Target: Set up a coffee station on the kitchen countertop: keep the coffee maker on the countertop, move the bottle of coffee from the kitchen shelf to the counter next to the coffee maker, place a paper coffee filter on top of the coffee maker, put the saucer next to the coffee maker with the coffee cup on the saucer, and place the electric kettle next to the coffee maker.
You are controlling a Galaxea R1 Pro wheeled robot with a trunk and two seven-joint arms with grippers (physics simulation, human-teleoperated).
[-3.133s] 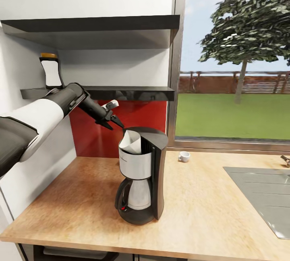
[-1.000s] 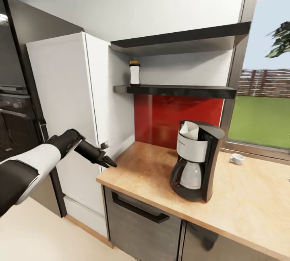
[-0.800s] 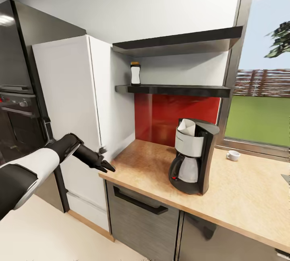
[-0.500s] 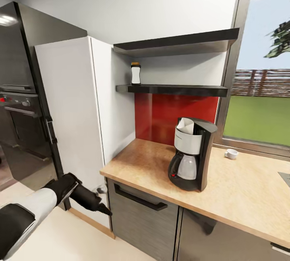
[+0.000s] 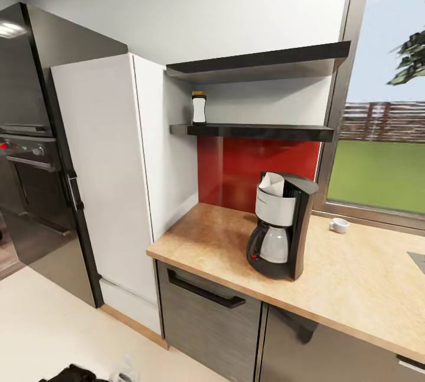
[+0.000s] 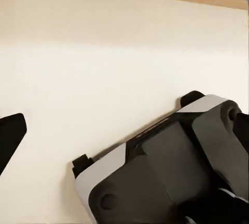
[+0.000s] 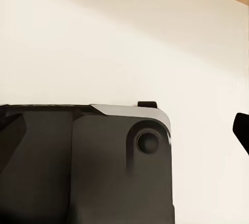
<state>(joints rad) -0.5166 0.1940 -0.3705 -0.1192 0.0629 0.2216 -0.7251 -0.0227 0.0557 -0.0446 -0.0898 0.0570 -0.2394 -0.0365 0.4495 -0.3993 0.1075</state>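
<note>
I see coffee maker standing on desk, white paper filter sitting in its top. Coffee bottle upright on black wall shelf, left end. Cup near window, well right of maker. Wrist views look down at cream floor and robot base; each shows two dark fingertips wide apart, so both grippers are open.

Tall white cabinet sits next to a black oven, red backsplash behind, big window showing lawn and fence outside.
</note>
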